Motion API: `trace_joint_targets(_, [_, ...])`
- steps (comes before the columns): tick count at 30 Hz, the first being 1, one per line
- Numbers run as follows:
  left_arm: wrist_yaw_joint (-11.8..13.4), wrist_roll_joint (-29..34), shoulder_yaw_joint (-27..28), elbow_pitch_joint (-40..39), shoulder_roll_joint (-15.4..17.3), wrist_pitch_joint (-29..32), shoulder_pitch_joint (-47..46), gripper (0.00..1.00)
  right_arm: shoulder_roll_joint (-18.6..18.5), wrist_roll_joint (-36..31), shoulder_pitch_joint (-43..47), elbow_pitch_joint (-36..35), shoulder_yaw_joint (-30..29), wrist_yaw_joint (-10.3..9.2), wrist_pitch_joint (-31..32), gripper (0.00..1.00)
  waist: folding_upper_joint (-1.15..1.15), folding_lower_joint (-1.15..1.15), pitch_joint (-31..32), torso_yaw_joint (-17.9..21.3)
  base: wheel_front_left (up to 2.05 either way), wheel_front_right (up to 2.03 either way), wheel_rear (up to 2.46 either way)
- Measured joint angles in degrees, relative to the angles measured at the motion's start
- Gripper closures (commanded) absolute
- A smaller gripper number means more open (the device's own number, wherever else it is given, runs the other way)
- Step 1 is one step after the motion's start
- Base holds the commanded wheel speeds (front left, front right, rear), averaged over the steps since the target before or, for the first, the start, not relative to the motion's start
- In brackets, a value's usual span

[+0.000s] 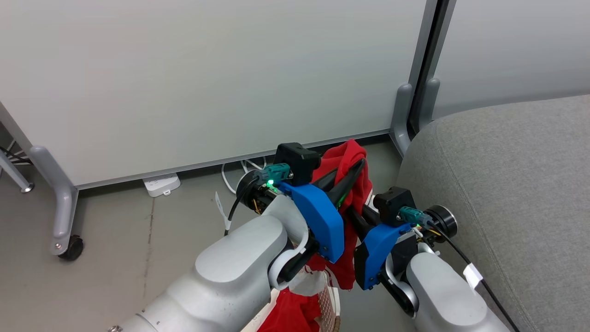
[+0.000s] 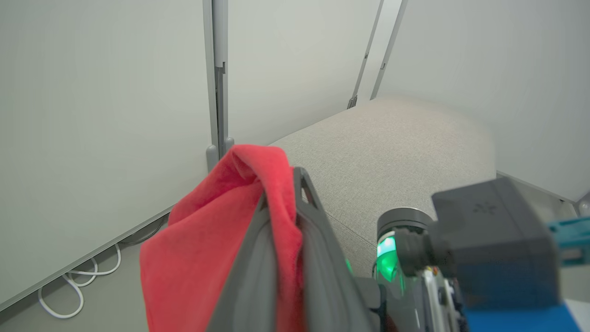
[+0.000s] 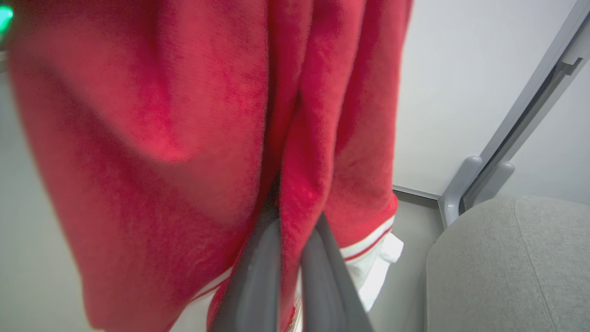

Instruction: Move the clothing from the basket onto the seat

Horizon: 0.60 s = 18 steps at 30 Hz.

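Note:
A bright red garment (image 1: 352, 159) with a white-striped hem (image 3: 368, 244) hangs above the floor, just left of the grey seat (image 1: 507, 184). My left gripper (image 1: 361, 164) is shut on its top fold, and in the left wrist view the fabric is pinched between the fingers of the left gripper (image 2: 283, 189). My right gripper (image 1: 357, 216) is lower down and shut on the hanging cloth, with red fabric squeezed between the two dark fingers of the right gripper (image 3: 295, 221). Below my arms sits the basket (image 1: 326, 304) with more red clothing (image 1: 290, 313) inside.
White partition panels (image 1: 207, 78) stand close behind on grey legs, one with a caster (image 1: 71, 246). A white power strip (image 1: 161, 184) and looped cables (image 2: 78, 286) lie on the floor at the panel's foot. The seat (image 2: 392, 147) stretches away to the right.

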<state>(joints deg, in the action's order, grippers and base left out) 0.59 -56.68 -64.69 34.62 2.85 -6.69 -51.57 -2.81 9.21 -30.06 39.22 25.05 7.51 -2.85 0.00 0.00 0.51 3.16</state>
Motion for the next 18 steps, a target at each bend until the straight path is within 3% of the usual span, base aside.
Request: trace_joint_targets(18, [0.3, -3.0, -1.7, 1.7, 0.0, -1.7, -0.9, 1.00, 0.0, 1.2, -1.3, 2.9, 1.3, 0.00, -2.3, 1.00, 0.00, 0.00, 0.4, 0.7, 0.00, 0.00, 0.00])
